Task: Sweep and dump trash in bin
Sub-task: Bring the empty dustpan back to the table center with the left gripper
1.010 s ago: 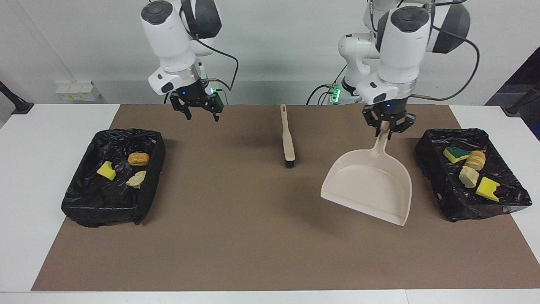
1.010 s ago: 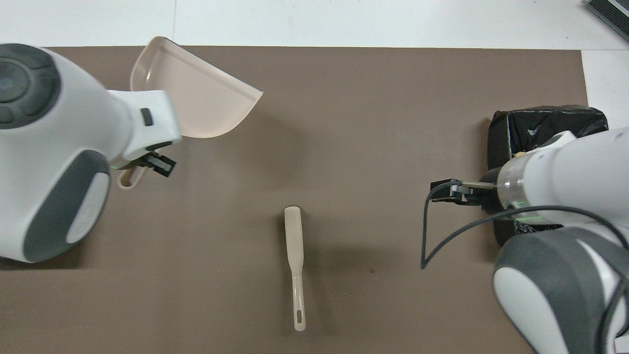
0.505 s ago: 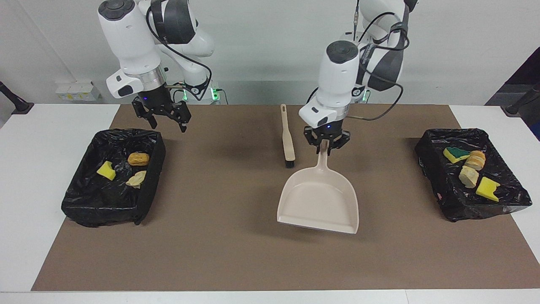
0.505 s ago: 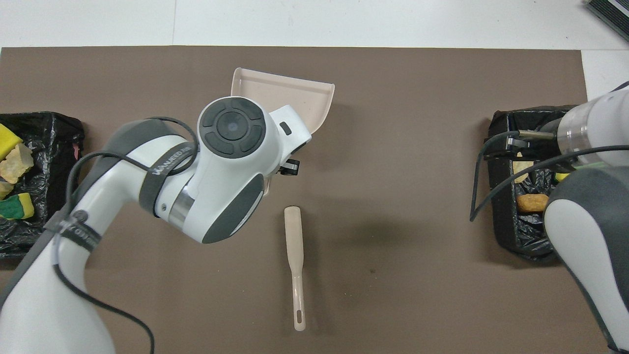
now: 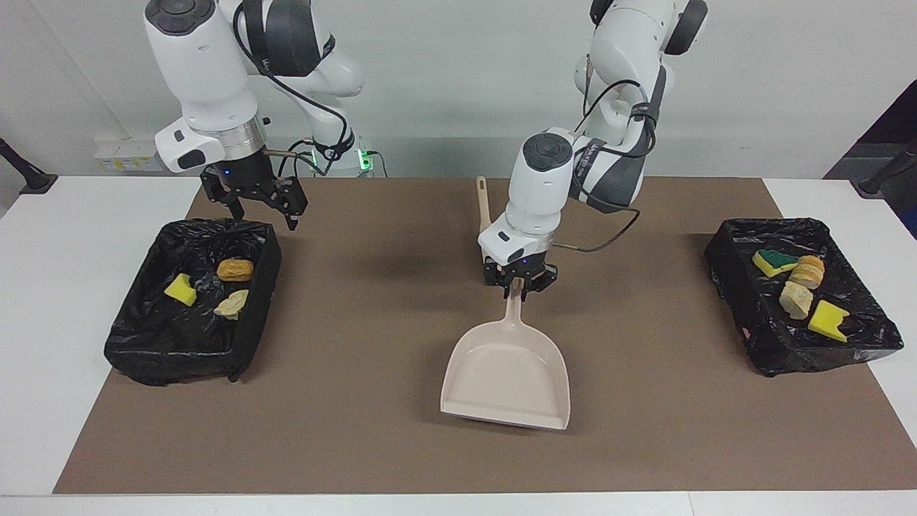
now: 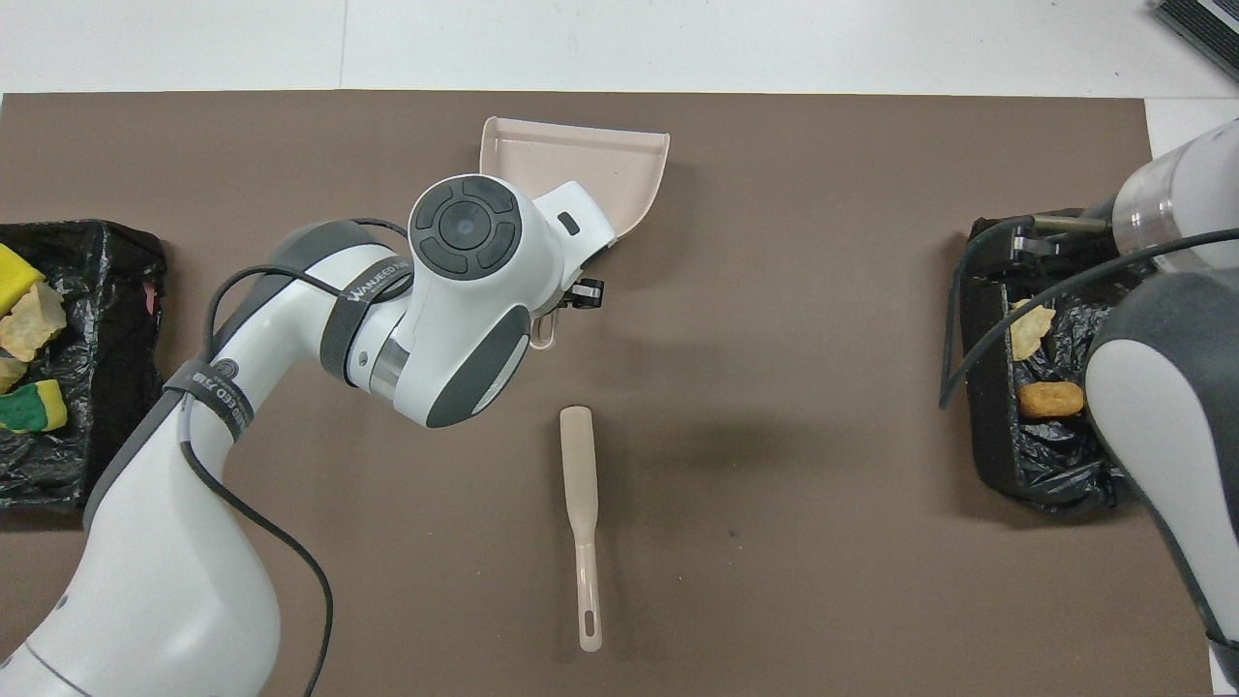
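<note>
Brown mat on white table; left hand pinching dustpan, right hand spread.

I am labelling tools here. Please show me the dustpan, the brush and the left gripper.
dustpan (image 5: 505, 376): facing view, on the bare pan floor.
brush (image 6: 579, 472): overhead view, on the flat back of its head.
left gripper (image 5: 521, 288): facing view, between its fingertips, shut on the dustpan's handle.
</note>
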Robot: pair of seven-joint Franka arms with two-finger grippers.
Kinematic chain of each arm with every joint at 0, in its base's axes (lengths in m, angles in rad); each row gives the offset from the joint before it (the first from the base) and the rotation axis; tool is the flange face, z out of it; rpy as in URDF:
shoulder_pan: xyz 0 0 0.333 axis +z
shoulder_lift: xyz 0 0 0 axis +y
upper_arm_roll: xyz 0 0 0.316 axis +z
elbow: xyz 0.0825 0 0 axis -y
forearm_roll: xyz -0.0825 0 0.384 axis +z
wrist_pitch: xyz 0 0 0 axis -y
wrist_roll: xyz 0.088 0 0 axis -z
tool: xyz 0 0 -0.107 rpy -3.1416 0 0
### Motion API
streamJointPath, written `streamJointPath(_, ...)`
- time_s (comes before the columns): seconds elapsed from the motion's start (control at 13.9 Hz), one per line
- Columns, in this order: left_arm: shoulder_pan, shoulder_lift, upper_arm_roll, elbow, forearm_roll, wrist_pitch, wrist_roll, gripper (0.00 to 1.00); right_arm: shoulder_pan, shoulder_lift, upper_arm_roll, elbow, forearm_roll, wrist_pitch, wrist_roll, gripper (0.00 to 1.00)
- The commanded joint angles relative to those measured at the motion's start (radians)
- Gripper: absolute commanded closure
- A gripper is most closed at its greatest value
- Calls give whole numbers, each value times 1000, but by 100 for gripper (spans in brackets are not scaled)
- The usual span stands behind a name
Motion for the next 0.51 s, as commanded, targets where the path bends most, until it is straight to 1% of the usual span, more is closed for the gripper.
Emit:
streamJointPath(0.0, -15, 64, 5, 17, -5, 31, -7, 100, -14, 12, 9, 24, 0, -18, 1, 0)
streamJointPath(0.14, -35, 69, 8, 19, -8, 9, -29, 100, -14, 11, 10, 25, 3, -16, 1, 0)
streamJointPath(0.36, -32, 69, 6, 16, -19, 28, -42, 100, -14, 11, 10, 25, 3, -13, -6, 0)
streamJointPath(0.43, -32, 70, 6, 16, -22, 31, -72, 100, -14, 11, 9, 25, 3, -12, -6, 0)
